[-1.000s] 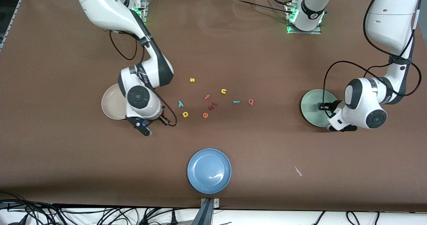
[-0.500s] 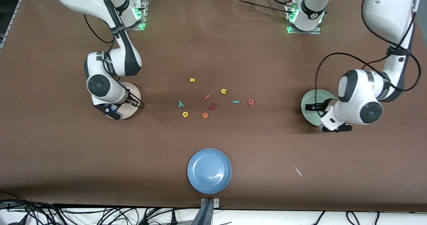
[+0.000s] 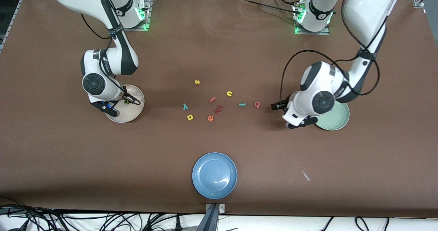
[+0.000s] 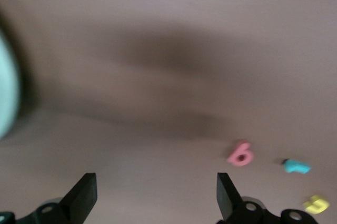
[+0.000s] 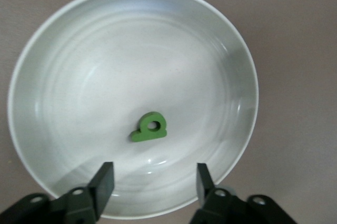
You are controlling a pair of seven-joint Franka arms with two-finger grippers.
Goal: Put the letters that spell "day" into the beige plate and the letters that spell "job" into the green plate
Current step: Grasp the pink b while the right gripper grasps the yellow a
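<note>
Lying under right claw (image 5: 152, 184): green "d" (image 5: 149, 127)

The left pincer (image 4: 152, 197) hung over the bare brown worktop (image 4: 168, 50) with its two dark fingers (image 4: 84, 195) spread wide apart and nothing between them. A soft shadow crossed the worktop. Near one finger lay the pink-red "b" (image 4: 240, 153), just beside it the thin teal "j" (image 4: 296, 166), and close by a yellow letter (image 4: 315, 203). A sliver of the green plate (image 4: 6, 98) showed at the frame's edge.
</note>
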